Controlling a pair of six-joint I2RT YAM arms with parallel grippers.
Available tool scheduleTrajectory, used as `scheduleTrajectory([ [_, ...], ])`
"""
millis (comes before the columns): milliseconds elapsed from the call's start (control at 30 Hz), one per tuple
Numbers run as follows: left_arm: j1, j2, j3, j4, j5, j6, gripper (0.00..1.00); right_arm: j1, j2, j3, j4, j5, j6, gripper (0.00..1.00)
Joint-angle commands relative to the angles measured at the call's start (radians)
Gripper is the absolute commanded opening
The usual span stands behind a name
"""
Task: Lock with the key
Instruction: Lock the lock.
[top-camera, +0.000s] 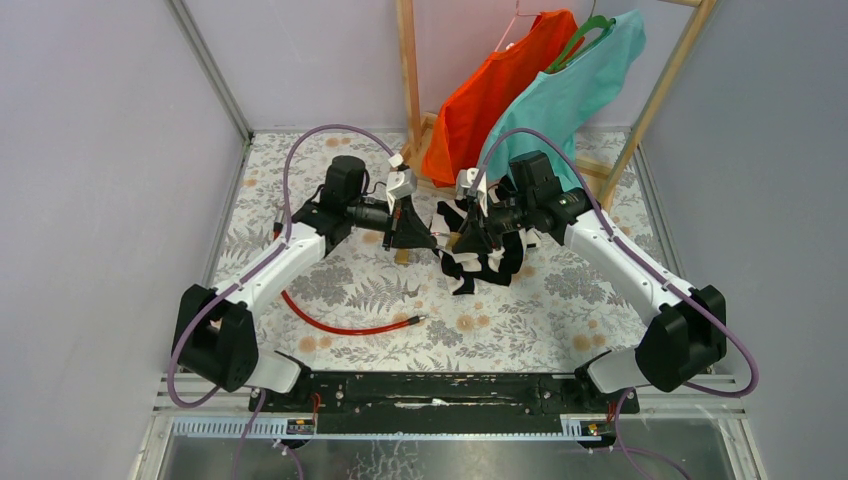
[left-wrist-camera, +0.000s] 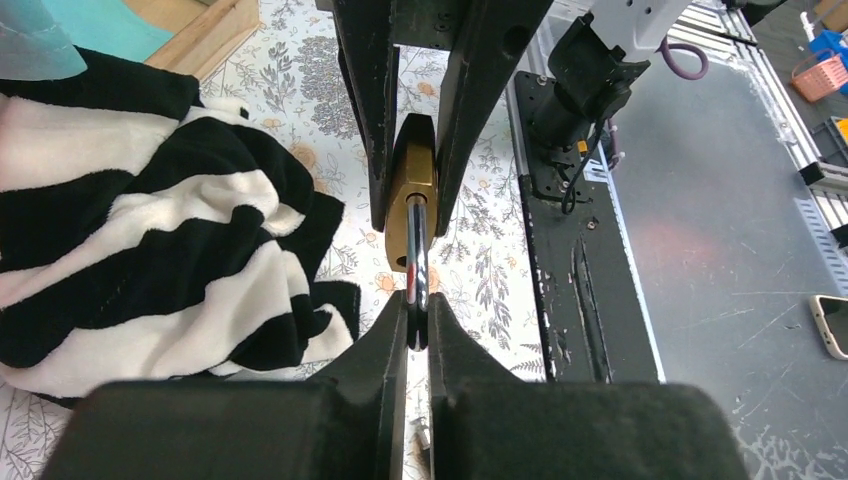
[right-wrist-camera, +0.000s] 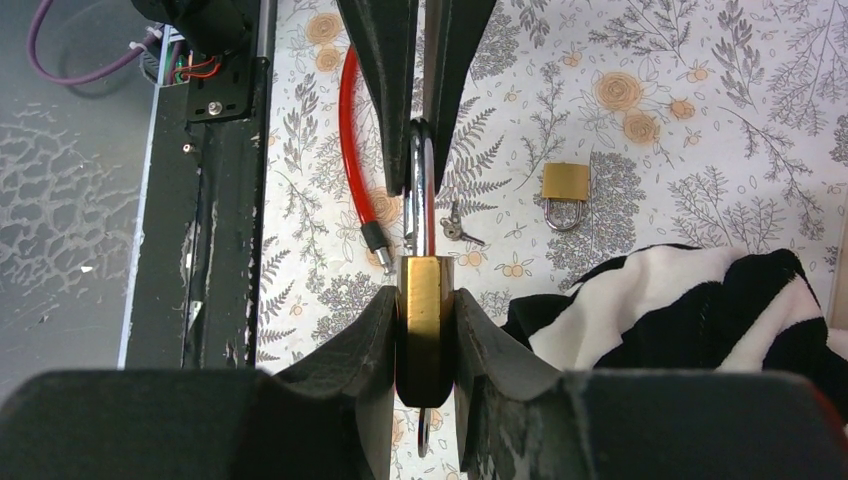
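Two arms share brass padlock (right-wrist-camera: 424, 280) in mid-air. Right end effector (right-wrist-camera: 426, 300) clamped on its body, left end effector (left-wrist-camera: 418, 322) clamped on shackle (right-wrist-camera: 418, 225). Key (right-wrist-camera: 455, 228) lies on surface (right-wrist-camera: 650, 60) below padlock, beside red cable (right-wrist-camera: 352, 150) tip. Likely next: right holds body level, left frees shackle, pinches key by bow, lines blade with keyway.

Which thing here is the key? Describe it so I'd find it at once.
On the floral table, find the red cable and the loose padlock, which lies apart from the held padlock. The key lies flat between them. It is tiny, thin and dark silvery-grey, not brass.
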Motion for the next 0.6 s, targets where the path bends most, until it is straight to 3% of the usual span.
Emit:
scheduleTrajectory([
  [0,-0.008,0.015,0.003,0.099,0.003,-0.141,0.03,0.0,-0.016,0.035,0.074,-0.002,0.017,0.0],
  [167,-0.025,0.025,-0.069,0.373,0.034,-0.375,0.0,0.0,-0.016,0.031,0.093,0.016,0.038,0.0],
  [567,-0.052,0.019,-0.14,0.497,-0.023,-0.425,0.0,0.001,-0.017,0.048,0.129,-0.02,0.135,0.0],
])
